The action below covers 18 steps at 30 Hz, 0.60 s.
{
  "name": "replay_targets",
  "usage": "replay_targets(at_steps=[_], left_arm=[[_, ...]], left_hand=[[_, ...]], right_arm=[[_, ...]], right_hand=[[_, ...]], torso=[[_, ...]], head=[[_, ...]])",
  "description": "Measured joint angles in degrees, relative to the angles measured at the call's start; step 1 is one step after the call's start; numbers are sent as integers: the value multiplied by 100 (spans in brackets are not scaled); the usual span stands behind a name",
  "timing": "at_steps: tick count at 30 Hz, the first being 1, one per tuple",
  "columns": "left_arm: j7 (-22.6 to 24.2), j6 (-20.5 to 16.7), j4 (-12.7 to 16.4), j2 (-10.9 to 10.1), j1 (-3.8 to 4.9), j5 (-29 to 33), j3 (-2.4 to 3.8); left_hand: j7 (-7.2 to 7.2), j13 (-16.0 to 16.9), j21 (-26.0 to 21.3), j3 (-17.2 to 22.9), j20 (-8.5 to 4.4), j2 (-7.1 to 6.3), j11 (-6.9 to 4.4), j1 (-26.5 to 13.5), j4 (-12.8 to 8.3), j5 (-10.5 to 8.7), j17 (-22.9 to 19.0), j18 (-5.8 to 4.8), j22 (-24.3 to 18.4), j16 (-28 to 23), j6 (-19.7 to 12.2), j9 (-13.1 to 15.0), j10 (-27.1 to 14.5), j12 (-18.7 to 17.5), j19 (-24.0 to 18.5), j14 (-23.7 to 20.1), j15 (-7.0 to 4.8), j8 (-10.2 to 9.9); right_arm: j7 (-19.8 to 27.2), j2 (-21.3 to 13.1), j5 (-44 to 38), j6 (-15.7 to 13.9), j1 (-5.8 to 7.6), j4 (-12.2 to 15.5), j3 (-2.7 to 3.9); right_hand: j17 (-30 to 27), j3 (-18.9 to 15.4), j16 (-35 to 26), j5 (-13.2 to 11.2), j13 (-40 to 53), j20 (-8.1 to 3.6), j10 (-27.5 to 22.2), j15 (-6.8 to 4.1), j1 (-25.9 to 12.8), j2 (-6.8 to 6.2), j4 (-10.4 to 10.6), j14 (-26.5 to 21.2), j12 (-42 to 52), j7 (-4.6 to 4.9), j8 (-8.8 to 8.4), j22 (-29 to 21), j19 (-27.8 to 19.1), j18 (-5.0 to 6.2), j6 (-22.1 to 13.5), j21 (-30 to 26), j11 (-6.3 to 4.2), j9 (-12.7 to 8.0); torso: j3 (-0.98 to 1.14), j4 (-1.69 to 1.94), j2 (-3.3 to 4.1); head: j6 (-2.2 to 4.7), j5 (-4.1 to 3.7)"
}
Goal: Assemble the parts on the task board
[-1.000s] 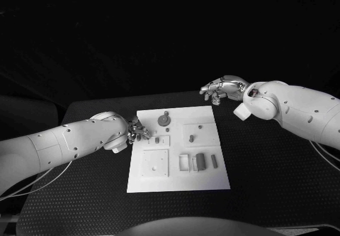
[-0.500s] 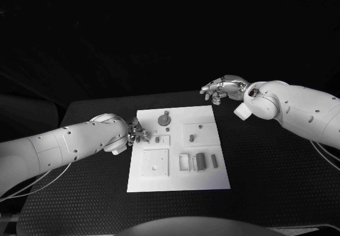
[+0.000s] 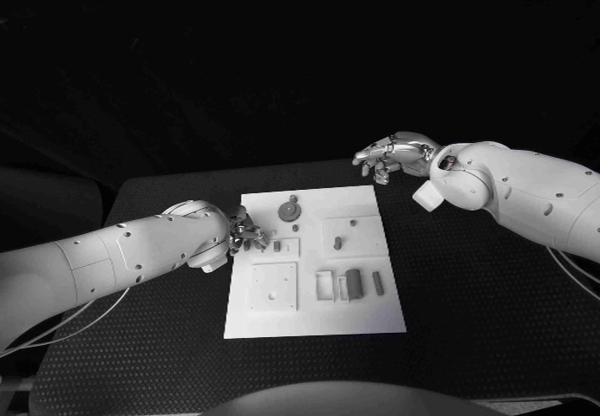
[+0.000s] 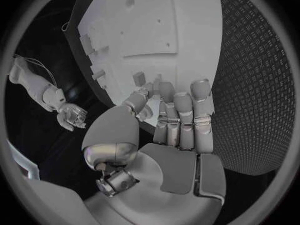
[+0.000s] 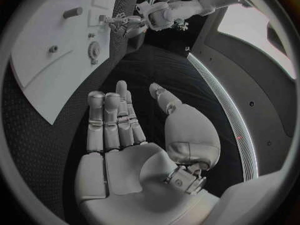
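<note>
- Little has moved: our left hand [image 3: 245, 234] edged slightly onto the task board [image 3: 313, 319] at frame centre, fingers apparently pinching a small part, though we cannot tell.
- Our right hand [image 3: 390, 158] hovers released, upper right.
- Parts [image 3: 354, 283] look light, rigid; pinch their sides.

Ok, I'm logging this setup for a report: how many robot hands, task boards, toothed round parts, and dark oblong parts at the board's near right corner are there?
hands: 2, the left hand and the right hand
task board: 1
toothed round part: 1
dark oblong parts: 2
Total: 6
</note>
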Motion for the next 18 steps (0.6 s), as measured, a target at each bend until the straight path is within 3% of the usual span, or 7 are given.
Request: replay_targets(at_steps=[18], left_arm=[[-2, 15, 12, 17, -5, -159, 1]], left_hand=[[1, 11, 22, 0, 1, 0, -7, 0, -1, -15, -2, 0, 4, 23, -1, 0, 7, 43, 2, -5, -20, 32]], right_arm=[[0, -4, 0, 2, 0, -2, 0]], right_hand=[[1, 0, 0, 0, -5, -17, 0, -12, 0, 0, 0, -13, 0, 11, 0, 1, 13, 0, -11, 0, 0, -1]], torso=[[0, 1, -3]], head=[[-19, -16]])
